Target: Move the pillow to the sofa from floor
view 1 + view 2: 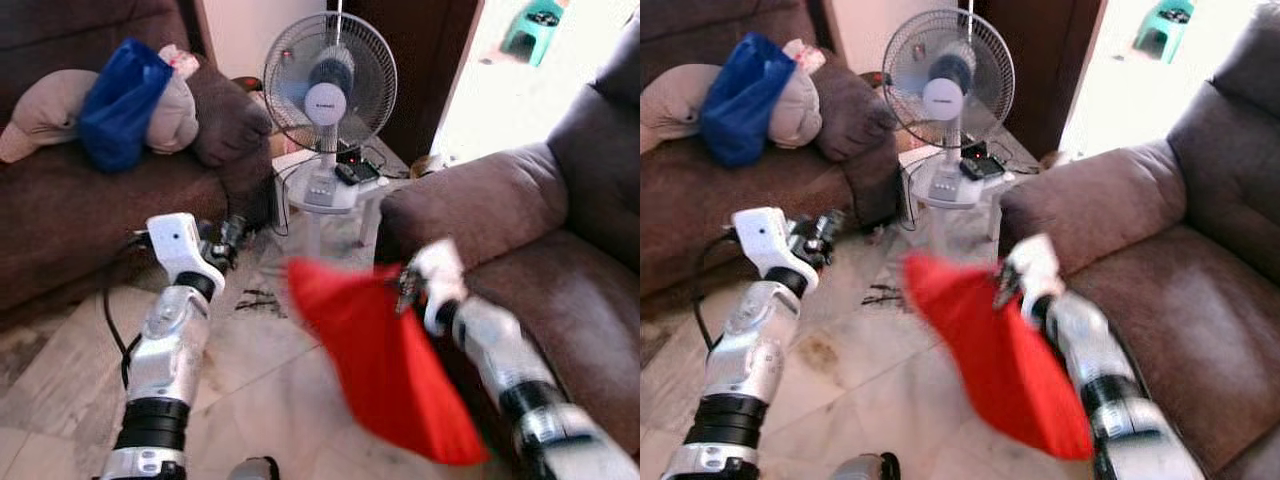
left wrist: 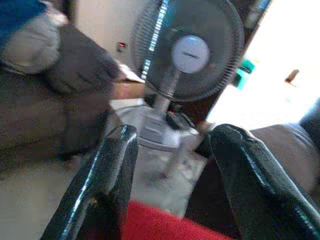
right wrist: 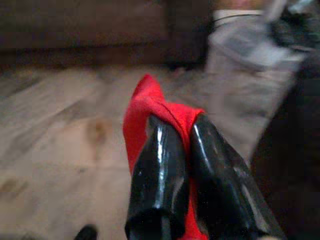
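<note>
Head view, pillow: red pillow (image 1: 385, 365) hangs off the tiled floor (image 1: 260, 370), blurred, just beside the front of the brown sofa (image 1: 560, 270) on the robot's right.
Head view, right gripper: right gripper (image 1: 405, 290) sits at the pillow's upper edge, near the sofa armrest; fingers mostly hidden by blur.
Head view, left gripper: left gripper (image 1: 232, 238) raised over the floor, apart from the pillow, pointing toward the fan (image 1: 330, 85).
Head view, surroundings: the fan stands on a small white table (image 1: 325, 195); a second brown sofa (image 1: 90, 200) on the left carries a blue bag (image 1: 120, 100) on beige cushions.
Left wrist view, hand state: the two black fingers (image 2: 107, 185) stand wide apart with nothing between them; fan straight ahead, a strip of red pillow below the fingers.
Right wrist view, hand state: fingers (image 3: 157, 175) pressed close together, pinching a fold of the red pillow; tiled floor blurred behind.
</note>
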